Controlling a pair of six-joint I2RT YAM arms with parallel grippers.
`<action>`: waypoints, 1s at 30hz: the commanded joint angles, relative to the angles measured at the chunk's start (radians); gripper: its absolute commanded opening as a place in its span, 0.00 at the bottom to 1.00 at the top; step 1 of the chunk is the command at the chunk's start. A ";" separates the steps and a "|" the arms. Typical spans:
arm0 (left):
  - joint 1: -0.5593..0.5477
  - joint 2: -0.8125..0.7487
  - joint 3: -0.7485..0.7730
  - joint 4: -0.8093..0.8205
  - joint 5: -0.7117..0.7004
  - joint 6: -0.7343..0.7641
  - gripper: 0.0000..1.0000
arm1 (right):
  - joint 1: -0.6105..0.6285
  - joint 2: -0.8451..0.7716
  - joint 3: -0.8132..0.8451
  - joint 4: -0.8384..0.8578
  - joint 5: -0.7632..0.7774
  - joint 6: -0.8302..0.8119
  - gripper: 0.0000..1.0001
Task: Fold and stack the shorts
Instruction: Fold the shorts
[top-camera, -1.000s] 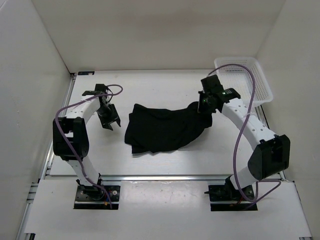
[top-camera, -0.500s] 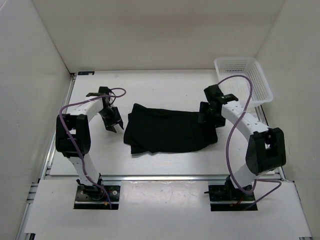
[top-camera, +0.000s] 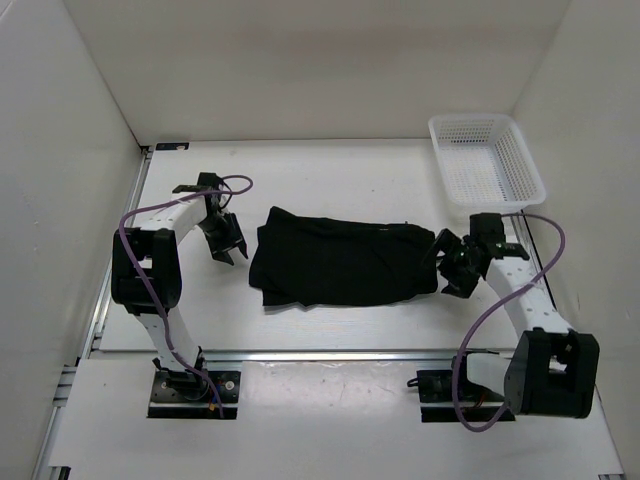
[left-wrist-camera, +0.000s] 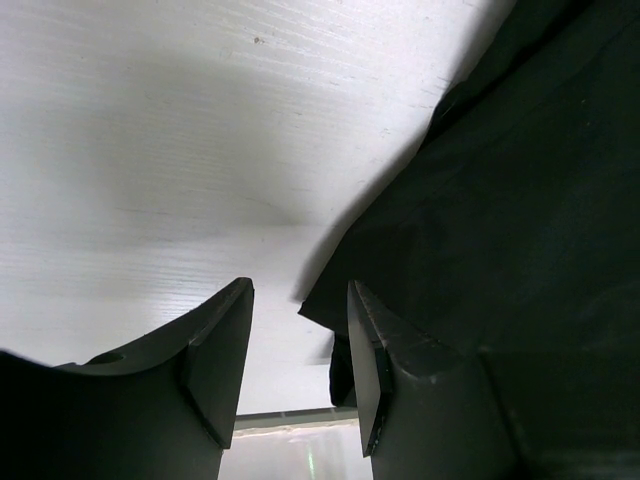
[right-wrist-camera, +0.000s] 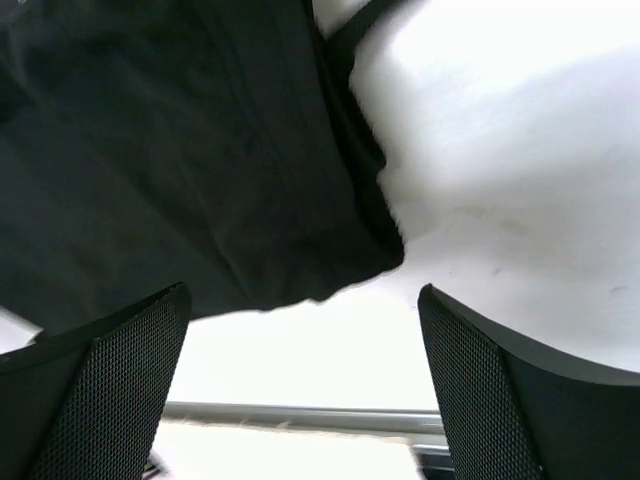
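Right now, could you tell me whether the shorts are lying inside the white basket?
No, the shorts lie spread on the table, well apart from the basket.

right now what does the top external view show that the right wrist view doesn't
Only the top external view shows the white mesh basket in the far right corner, the left end effector just left of the shorts, and the shorts' whole outline, lying flat between the arms. Only the right wrist view shows the mesh-textured fingers of the right end effector, spread wide with nothing between them, and the shorts' layered edge up close. Both show the black shorts on the white table.
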 joint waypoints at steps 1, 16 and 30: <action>-0.004 -0.025 0.037 0.006 0.022 0.011 0.54 | -0.030 -0.063 -0.087 0.077 -0.173 0.130 0.98; -0.004 -0.025 0.046 -0.003 0.013 0.011 0.54 | -0.053 0.043 -0.291 0.450 -0.140 0.377 0.97; -0.004 -0.016 0.056 -0.013 -0.007 0.011 0.54 | -0.053 0.147 -0.230 0.481 0.006 0.368 0.52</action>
